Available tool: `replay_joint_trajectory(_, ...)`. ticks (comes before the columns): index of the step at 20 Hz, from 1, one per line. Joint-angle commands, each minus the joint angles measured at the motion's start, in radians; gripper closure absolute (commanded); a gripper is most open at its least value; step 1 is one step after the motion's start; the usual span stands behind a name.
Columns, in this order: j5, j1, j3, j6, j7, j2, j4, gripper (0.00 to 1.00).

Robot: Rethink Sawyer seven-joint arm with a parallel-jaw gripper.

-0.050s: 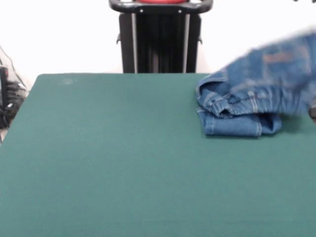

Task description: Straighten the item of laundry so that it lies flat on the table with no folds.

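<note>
The small pair of blue denim jeans (pixel 247 106) sits bunched at the right side of the dark green felt-topped desk (pixel 123 163), one part raised and blurred toward the right edge, the hem end folded beneath. You would do well to draw the raised part outward until the folds open, then lower it evenly. The tips of the gripper's dark fingers just show at the top right edge; its state cannot be told.
</note>
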Motion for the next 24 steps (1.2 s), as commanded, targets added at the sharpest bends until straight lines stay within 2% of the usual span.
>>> replay_joint_trajectory(1,0.057,-0.034,0.109,-0.035,0.089,0.011,0.104,0.00)
replay_joint_trajectory(2,0.053,-0.030,0.097,-0.039,0.109,0.008,0.096,0.00)
replay_joint_trajectory(4,-0.040,0.009,-0.001,-0.023,0.214,0.036,0.001,0.00)
replay_joint_trajectory(6,-0.075,0.052,-0.088,-0.042,0.298,0.071,-0.077,0.00)
replay_joint_trajectory(10,-0.080,0.004,-0.091,0.046,0.262,0.052,-0.129,0.00)
replay_joint_trajectory(11,-0.102,0.024,-0.120,0.068,0.291,0.047,-0.157,0.00)
replay_joint_trajectory(14,-0.167,0.077,-0.239,0.011,0.336,0.149,-0.254,0.00)
replay_joint_trajectory(19,-0.133,0.062,-0.224,-0.215,0.315,0.293,-0.244,0.00)
replay_joint_trajectory(24,-0.092,0.010,-0.155,-0.343,0.275,0.340,-0.217,0.00)
